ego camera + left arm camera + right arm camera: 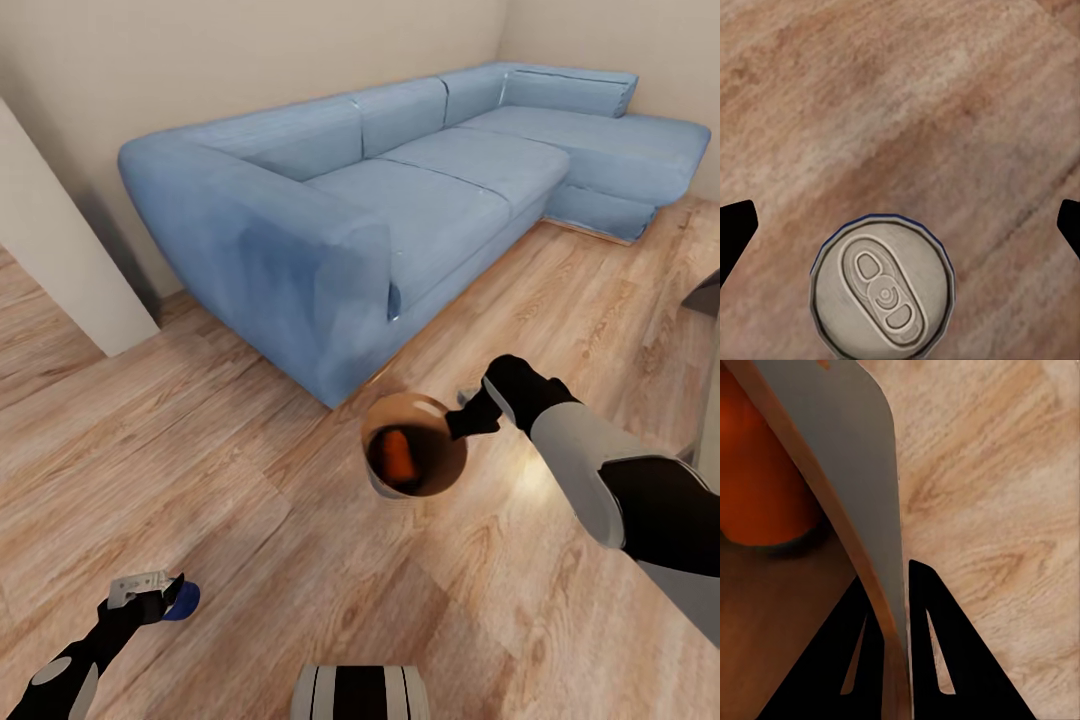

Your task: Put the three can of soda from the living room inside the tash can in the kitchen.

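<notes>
Living room, blue sofa (400,190) at 12 o'clock. Right gripper (894,660) pinching the wall of the tash can (440,470), held above the wooden floor (250,520). Orange can (400,455) already inside. Left gripper (150,592) at 7 o'clock, open over the dark blue can (882,289). Third can and the kitchen trip probably remaining. No readable writing or brand anywhere.

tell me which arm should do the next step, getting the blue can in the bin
Left. The left gripper is open over the blue can, low at the robot's left over the floor. The right gripper is pinched on the bin wall, holding it up with the orange can inside, so it is occupied.
</notes>
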Available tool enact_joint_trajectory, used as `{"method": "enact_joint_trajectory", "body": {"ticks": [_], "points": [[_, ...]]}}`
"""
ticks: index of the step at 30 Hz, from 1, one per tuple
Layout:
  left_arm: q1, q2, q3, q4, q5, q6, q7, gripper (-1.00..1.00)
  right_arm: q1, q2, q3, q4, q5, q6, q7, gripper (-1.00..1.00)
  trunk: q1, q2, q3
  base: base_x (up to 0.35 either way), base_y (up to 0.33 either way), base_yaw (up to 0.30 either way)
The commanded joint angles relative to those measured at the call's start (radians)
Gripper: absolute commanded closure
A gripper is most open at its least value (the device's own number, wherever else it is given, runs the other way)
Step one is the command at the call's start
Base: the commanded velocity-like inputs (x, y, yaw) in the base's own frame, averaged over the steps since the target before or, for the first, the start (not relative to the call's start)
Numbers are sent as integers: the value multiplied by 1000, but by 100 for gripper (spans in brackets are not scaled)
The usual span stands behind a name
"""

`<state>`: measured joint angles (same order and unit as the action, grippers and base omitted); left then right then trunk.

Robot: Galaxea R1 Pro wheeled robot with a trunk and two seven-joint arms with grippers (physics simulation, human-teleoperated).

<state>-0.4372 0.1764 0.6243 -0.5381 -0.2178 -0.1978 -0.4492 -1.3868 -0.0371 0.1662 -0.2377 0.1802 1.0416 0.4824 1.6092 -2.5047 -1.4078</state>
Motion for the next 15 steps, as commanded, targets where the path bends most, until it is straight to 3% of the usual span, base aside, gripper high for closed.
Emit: {"method": "enact_joint_trajectory", "body": {"ticks": [1,12,15], "points": [[0,0,0,0,0,0,0,-100,-2,0,-9,0,-28,6,5,100,0,0,0,0,0,0],[0,0,0,0,-2,0,0,-100,-14,1,-14,1,-28,6,1,100,5,-3,-42,0,0,0],[0,0,0,0,0,0,0,-100,-14,2,-14,1,-28,6,1,100,5,-3,-42,0,0,0]]}}
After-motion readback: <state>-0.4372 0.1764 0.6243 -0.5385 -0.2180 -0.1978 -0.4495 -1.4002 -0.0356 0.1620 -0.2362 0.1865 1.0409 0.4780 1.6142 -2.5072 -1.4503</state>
